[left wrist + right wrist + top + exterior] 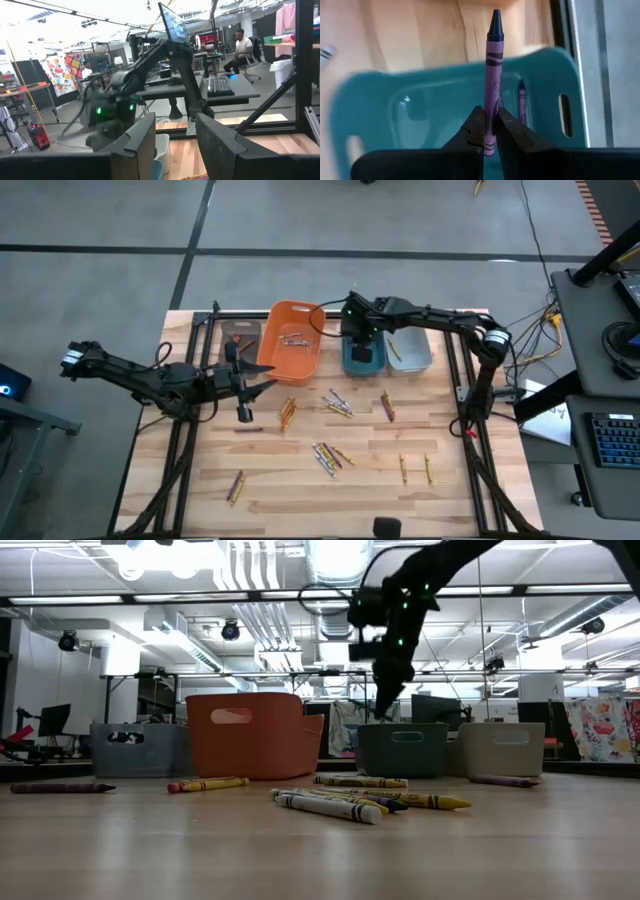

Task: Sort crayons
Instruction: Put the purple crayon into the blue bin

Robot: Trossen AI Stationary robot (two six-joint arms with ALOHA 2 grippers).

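My right gripper [490, 120] hangs over the teal bin [420, 100], shut on a purple crayon [494, 65]. In the high view it [360, 340] stands above that bin [364, 360], at the table's far side. Another purple crayon [521, 102] lies inside the bin. Several crayons [330, 456] lie loose on the wooden table [300, 500]. My left gripper [258, 384] is raised at the left, near the orange bin [292, 340]. It is open, with nothing between its fingers [142, 137]. My right gripper pinches the purple crayon near its blunt end [490, 131] between its two fingers. The crayon lies along the fingers, and its dark tip [495, 25] sticks out well past them. The fingers slant steeply down. The crayon is lifted clear, above the teal bin.
Several bins stand in a row at the far edge: a dark one [240, 338], the orange one with crayons inside, the teal one and a pale grey one [412, 352]. Loose crayons [330, 805] lie across the table's middle and near side. Black frame rails [180, 450] run down both sides.
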